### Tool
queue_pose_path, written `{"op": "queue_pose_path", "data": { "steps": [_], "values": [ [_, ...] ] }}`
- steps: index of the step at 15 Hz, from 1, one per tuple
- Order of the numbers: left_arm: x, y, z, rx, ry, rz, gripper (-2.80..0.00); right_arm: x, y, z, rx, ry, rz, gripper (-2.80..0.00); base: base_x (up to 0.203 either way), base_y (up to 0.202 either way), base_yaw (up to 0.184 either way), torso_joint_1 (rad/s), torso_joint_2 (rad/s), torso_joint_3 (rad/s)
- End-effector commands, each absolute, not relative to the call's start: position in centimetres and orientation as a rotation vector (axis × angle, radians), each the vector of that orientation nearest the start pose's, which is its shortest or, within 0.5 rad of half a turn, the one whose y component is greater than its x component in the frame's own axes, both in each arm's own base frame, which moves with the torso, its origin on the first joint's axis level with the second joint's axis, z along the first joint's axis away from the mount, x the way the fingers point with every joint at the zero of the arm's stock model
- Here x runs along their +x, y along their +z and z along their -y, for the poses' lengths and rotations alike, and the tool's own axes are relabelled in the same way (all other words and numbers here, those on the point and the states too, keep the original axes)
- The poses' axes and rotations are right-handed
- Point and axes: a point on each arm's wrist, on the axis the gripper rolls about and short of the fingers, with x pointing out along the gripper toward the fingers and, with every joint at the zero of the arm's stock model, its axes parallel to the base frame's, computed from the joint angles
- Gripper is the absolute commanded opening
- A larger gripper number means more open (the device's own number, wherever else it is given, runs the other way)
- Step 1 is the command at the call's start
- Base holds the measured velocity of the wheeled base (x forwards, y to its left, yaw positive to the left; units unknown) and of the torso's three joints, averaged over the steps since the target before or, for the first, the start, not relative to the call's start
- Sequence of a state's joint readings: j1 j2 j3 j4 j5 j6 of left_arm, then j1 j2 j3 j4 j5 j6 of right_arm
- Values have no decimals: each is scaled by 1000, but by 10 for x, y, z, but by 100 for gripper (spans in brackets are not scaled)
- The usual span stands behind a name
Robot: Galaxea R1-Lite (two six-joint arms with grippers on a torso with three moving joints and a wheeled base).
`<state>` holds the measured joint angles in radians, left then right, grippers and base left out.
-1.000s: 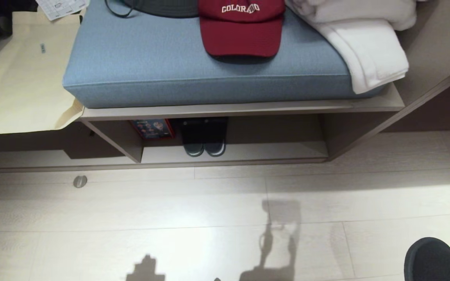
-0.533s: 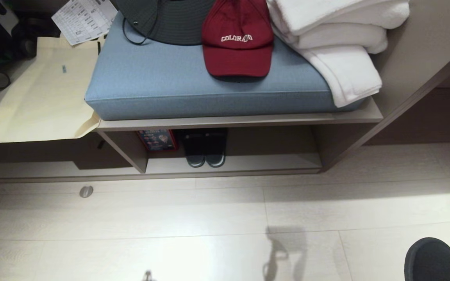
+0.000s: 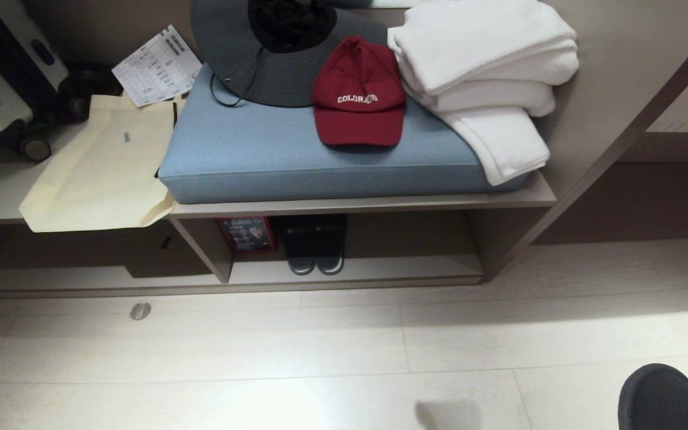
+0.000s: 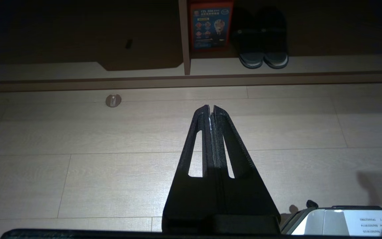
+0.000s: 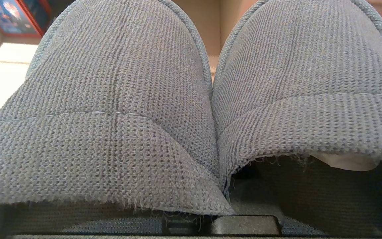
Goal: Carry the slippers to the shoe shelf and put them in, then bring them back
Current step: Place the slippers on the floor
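Right gripper: we see it clamped on the slippers (image 5: 211, 109), a pair of slate-blue knitted slippers with broad woven toe bands; its own fingers are hidden behind the fabric in the right wrist view.
Slippers: two toe bands side by side, touching along their inner edges, coarse ribbed weave, frayed cut edge at the openings; in the head view we see their dark rounded shapes at the lower right (image 3: 666, 397), above the floor and well apart from the shelf.
Left gripper (image 4: 211, 108): two slim black slotted fingers pressed together, nothing between them, pointing over the floor toward the shelf.
Floor (image 3: 260, 346): pale wood-grain planks, glossy, with a small round metal disc (image 3: 140, 311) set in it.
Shoe shelf (image 3: 356, 272): low beige cubby unit with a thin upright divider (image 3: 203, 251).
Inside the shelf: we find a black pair of slides (image 3: 315, 248) with pale sole edges, heels outward, beside a red-framed printed box (image 3: 247, 233).
On top: a thick blue fabric cushion (image 3: 296, 158), a dark red cap (image 3: 358, 95), a grey wide-brim hat (image 3: 260, 57), folded white towels (image 3: 487, 71), a cream flat bag (image 3: 102, 170).
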<state>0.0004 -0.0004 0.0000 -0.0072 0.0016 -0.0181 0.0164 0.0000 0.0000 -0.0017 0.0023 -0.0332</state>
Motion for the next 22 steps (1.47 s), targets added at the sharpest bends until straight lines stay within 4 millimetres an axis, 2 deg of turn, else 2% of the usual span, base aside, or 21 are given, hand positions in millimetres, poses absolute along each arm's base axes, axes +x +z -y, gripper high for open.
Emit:
{"op": "queue_pose_path", "data": {
  "steps": [1,22],
  "values": [
    [-23,76,0,-18,3,8,-280,-23,76,0,-34,20,0,-280,0,0,0,2,2,203],
    [-23,76,0,-18,1,8,-280,-23,76,0,-34,19,0,-280,0,0,0,3,2,203]
  ]
}}
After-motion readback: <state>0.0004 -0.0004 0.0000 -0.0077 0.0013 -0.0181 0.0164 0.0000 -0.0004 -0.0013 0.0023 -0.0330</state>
